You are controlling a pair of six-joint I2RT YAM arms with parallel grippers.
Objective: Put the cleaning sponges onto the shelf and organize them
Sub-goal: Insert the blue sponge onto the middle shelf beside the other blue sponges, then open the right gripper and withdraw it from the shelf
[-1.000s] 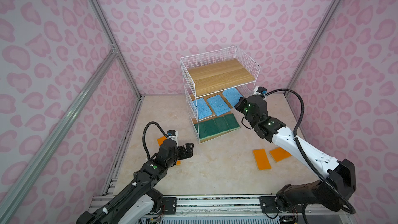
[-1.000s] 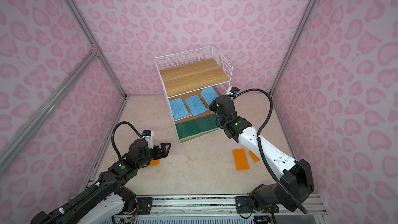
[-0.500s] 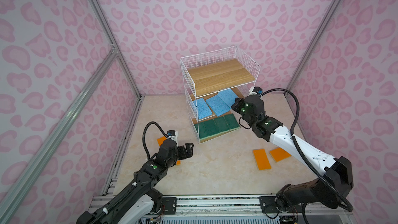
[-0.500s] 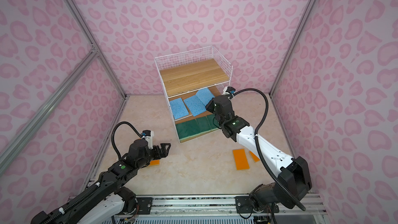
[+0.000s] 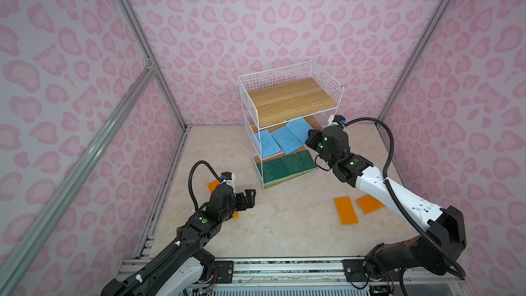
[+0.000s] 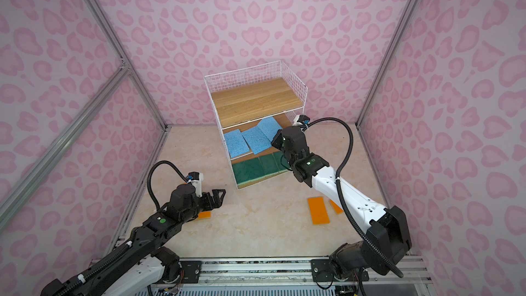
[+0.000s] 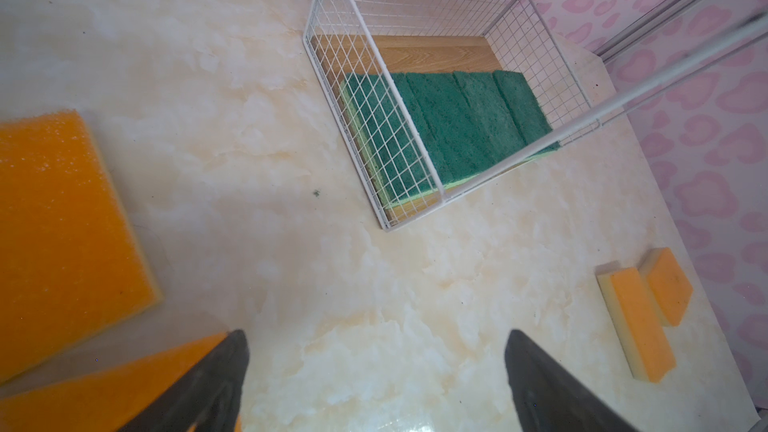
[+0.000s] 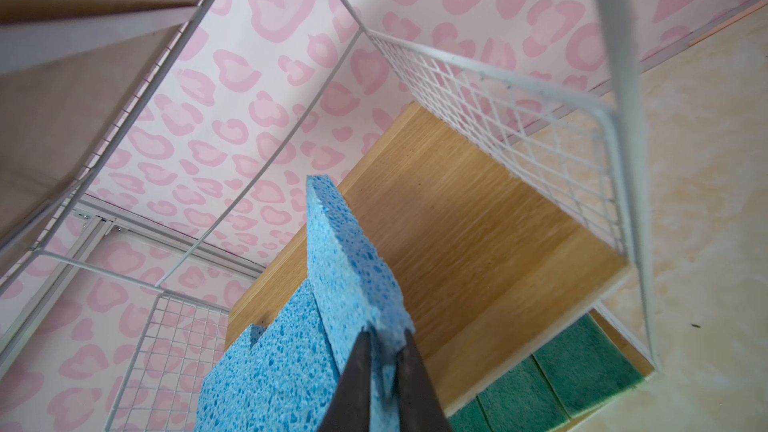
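White wire shelf (image 5: pixel 290 101) stands at back centre of the table (image 5: pixel 284 232), close to rear wall. Grid closes its sides, and its back save at the mid tier, and the front is open on every tier. R gripper (image 8: pixel 386 340) reaches into the mid tier by the shelf's right front corner, w/ a white corner post just beside it and the top board's underside close above, so room there is tight. It's clenched on the end of the held blue sponge (image 8: pixel 345 251), which sits tilted, one long edge seeming to lap over the middle blue sponge (image 5: pixel 284 141). Left blue sponge (image 5: pixel 263 146) lies flat. Mid board's right part is bare wood. L gripper (image 5: pixel 247 198) hangs low over the table, front-left of the shelf, jaws spread wide w/ nothing btwn them and broad bare table ahead. Green sponges (image 5: pixel 287 166): four, flat, side by side, touching, dark face up, pale base, filling bottom tier. Orange sponges (image 5: pixel 345 210): two close together on the table right-front of the shelf, one partly under R arm. Another orange sponge (image 5: pixel 213 186) lies just behind L gripper, and a last orange sponge (image 6: pixel 205 214) is half hidden under it. Blue ones are light and porous.
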